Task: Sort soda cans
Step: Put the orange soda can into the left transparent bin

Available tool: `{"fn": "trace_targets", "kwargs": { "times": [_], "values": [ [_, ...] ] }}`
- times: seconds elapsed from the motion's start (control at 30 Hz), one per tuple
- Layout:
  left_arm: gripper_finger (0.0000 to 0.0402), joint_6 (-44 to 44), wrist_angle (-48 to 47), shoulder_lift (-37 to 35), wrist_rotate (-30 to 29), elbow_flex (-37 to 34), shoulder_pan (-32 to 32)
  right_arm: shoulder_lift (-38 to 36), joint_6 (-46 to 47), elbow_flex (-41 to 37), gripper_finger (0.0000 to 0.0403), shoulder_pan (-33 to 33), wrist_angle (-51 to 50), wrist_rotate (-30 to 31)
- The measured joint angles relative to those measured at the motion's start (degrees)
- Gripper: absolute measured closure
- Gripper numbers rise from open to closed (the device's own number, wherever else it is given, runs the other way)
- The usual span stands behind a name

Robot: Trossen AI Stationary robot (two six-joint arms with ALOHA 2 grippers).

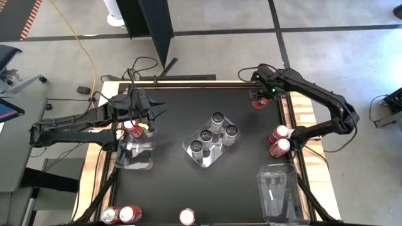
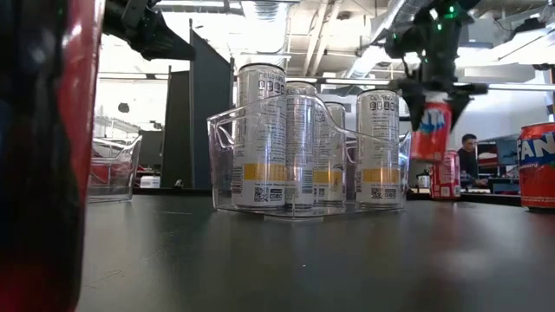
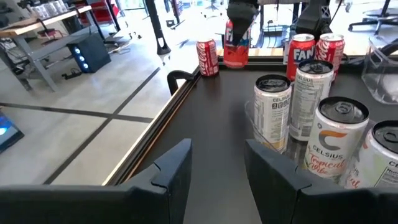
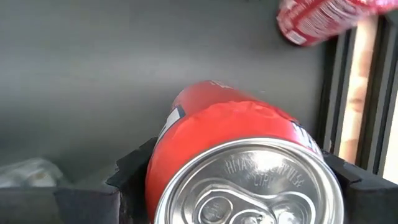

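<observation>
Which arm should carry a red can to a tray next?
The right. Its gripper is already shut on a red can, raised off the table near the far right corner. The left gripper holds nothing, its fingers apart, hovering just beyond the left tray.

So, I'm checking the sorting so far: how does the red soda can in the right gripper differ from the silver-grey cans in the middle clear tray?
The red soda can is held off the table by the right gripper, alone; the silver-grey cans stand grouped inside the clear plastic tray. The first has a silver top, the others dark tops. All are upright, similar small cylinders.
</observation>
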Motion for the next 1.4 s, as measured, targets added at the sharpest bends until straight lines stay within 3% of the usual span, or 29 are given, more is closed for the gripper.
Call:
{"fn": "trace_targets", "kwargs": {
  "times": [0.57,0.8,1.27,1.4],
  "values": [
    [0.0258,-3.9,-2.2,-5.8,0.2,1.1,0.0,2.8,-1.3,19.8,0.0094,14.5,-2.1,0.4],
    [0.0258,-5.4,-2.5,-8.2,0.2,1.1,0.0,13.6,-6.1,31.9,0.0094,21.0,-0.3,0.2],
    [0.0258,-6.9,-4.4,-12.0,0.2,1.1,0.0,41.0,-16.8,67.1,0.0095,27.4,-4.2,-5.6],
    [0.0258,-6.9,-4.7,-12.9,0.0,1.1,0.0,43.1,-17.6,66.0,0.0095,28.4,0.4,-10.3]
  ]
}}
